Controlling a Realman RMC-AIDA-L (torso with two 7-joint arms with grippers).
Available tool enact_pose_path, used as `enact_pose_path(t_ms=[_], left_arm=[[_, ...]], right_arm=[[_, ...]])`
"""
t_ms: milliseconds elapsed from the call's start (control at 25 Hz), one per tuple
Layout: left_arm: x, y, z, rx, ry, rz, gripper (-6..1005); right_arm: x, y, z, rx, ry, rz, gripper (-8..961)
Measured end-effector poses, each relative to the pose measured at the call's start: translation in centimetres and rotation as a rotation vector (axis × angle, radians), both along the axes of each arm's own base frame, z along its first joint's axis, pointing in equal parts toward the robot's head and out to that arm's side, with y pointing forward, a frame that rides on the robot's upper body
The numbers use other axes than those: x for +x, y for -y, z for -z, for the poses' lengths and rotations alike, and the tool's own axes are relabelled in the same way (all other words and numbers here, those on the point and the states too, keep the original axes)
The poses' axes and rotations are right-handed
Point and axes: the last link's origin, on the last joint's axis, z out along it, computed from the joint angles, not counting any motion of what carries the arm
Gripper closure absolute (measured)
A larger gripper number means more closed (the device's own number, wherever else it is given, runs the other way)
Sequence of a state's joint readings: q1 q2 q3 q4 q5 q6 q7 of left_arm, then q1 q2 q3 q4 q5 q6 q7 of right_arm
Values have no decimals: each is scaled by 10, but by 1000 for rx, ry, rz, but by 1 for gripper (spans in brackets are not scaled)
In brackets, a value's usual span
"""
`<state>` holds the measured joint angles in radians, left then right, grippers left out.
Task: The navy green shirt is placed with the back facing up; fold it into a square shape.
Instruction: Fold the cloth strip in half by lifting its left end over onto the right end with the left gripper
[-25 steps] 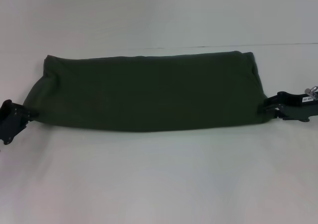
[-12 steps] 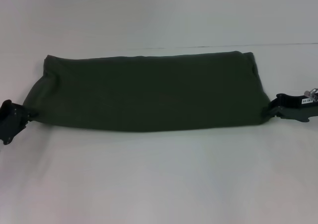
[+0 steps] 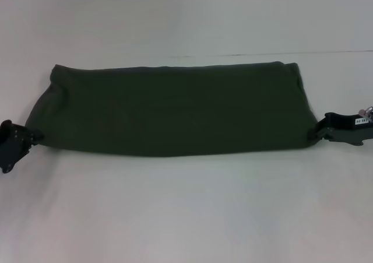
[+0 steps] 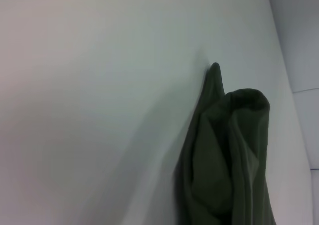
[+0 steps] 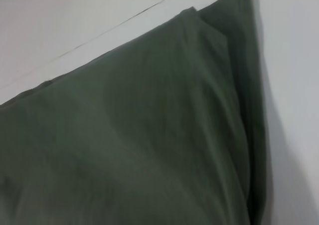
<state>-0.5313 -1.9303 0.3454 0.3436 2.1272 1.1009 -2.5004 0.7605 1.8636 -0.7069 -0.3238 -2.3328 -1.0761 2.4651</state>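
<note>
Since the earlier head frames, both grippers are drawing slightly outward toward the frame edges, and the shirt's near edge is lying flatter and straighter.

Head view: the navy green shirt (image 3: 172, 111) is lying as a wide folded band across the middle of the white table (image 3: 186, 210), its far edge running just under a thin seam line in the upper half. The left gripper (image 3: 17, 143) is sitting at the left edge of the frame, jaws clenched on the shirt's lower-left corner. The right gripper (image 3: 326, 130) is sitting at the right edge, jaws clenched on the lower-right corner.

Left wrist view: bunched shirt fabric (image 4: 224, 155) is filling the lower right, one pointed fold rising toward the centre; bare table (image 4: 99, 85) is occupying the rest.

Right wrist view: layered shirt fabric (image 5: 139, 135) is covering most of the frame, table (image 5: 294, 85) showing at the right and upper left.
</note>
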Motion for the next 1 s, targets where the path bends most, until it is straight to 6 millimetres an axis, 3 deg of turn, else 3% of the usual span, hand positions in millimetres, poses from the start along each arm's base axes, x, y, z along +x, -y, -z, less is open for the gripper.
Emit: enact_pose_path(t_ms=[560,1000], left_arm=[[-3,21,-13,-26,90,17,966],[-5,40,-15,-69,154,9,966]], right_arm=[[11,26,-28,-2,-57,-30,912],[20,48,-29,-47,-107,-29,912]])
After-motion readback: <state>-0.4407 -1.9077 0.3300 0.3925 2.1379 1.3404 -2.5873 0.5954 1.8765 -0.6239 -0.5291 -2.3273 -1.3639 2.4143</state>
